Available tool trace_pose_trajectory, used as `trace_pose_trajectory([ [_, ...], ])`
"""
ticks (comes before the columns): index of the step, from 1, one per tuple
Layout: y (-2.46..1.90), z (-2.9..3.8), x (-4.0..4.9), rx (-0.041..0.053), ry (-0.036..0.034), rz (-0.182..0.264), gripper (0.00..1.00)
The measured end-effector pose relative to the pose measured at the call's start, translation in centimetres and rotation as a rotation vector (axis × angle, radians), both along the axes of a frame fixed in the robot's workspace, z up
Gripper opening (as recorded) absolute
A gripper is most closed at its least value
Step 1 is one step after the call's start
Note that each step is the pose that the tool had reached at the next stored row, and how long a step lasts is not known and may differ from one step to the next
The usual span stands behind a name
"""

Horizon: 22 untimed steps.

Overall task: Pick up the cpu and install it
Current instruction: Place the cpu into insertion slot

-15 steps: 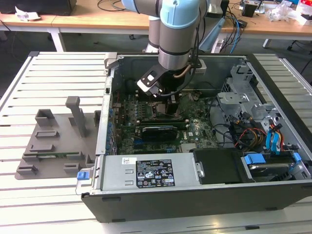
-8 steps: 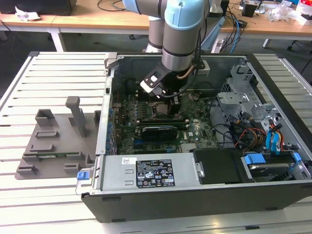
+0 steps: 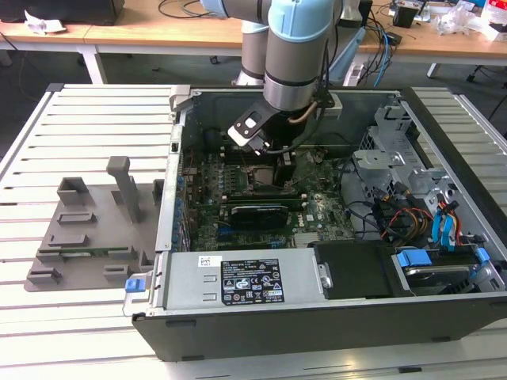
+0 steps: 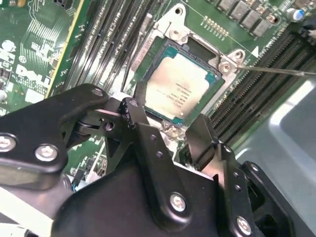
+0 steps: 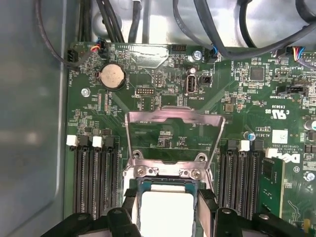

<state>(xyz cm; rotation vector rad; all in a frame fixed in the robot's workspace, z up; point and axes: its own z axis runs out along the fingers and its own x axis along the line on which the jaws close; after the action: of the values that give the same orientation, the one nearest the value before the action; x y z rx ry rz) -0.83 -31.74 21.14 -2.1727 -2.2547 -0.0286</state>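
1. In both wrist views the gripper [image 4: 170, 112] is clamping narrowly on the cpu [image 4: 180, 84]. Its two black fingers [image 4: 139, 101] are pressing against opposite edges of the chip and holding it.
2. The cpu is resting in or just over the socket [image 4: 197, 48] on the motherboard [image 5: 163, 84]. I cannot tell whether it is fully seated.
3. The second wrist view is looking at the chip from a slant. It is showing the pale metal top with its green rim, a silver screw [image 4: 225, 66] at a socket corner, and a thin metal lever [image 4: 276, 70] running off across the memory slots.
4. The first wrist view is adding what lies beyond the socket. A metal load plate [image 5: 173, 116] is standing swung open, and a coin battery [image 5: 111, 77] is sitting farther off. Memory slots [image 5: 96, 173] are flanking the socket on both sides, and black cables [image 5: 111, 19] are crossing the board's far edge.
5. In the exterior view the arm [image 3: 297, 47] is reaching down into the open computer case [image 3: 333, 336], its wrist standing in front of the socket. A black expansion card [image 3: 257, 212] is lying just beside the gripper, toward the camera. A drive cage [image 3: 388, 158] is sitting toward the exterior view's right.
6. A grey fixture plate [image 3: 79, 229] with upright posts is lying on the slatted table [image 3: 87, 119], on the exterior view's left of the case and well apart from the gripper. A wooden desk [image 3: 158, 32] is running across behind.
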Motion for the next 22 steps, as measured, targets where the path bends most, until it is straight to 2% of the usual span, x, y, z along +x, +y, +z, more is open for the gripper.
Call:
trace_pose_trajectory([
  [1,0.11,0.36,-0.01,0.0,0.0,0.0,0.58],
  [3,0.2,0.94,0.0,0.0,0.0,0.0,0.45],
  [4,0.22,1.26,0.0,0.0,-0.0001,0.0,0.33],
  [6,0.32,1.85,-0.01,0.0,0.0,0.0,0.21],
  [8,0.35,2.03,-0.01,0.0,0.0001,0.0,0.11],
  [9,0.34,2.04,0.0,0.0,0.0034,0.0,0.11],
  [10,0.34,2.03,0.08,0.0002,0.0209,0.0,0.11],
  [12,0.34,2.04,0.34,0.0001,0.0784,0.0,0.11],
  [15,0.34,2.22,0.34,0.0002,0.0791,0.0,0.11],
  [18,0.34,2.82,0.35,0.0003,0.079,0.0,0.11],
  [22,0.34,3.23,0.35,0.0003,0.079,0.0,0.11],
])
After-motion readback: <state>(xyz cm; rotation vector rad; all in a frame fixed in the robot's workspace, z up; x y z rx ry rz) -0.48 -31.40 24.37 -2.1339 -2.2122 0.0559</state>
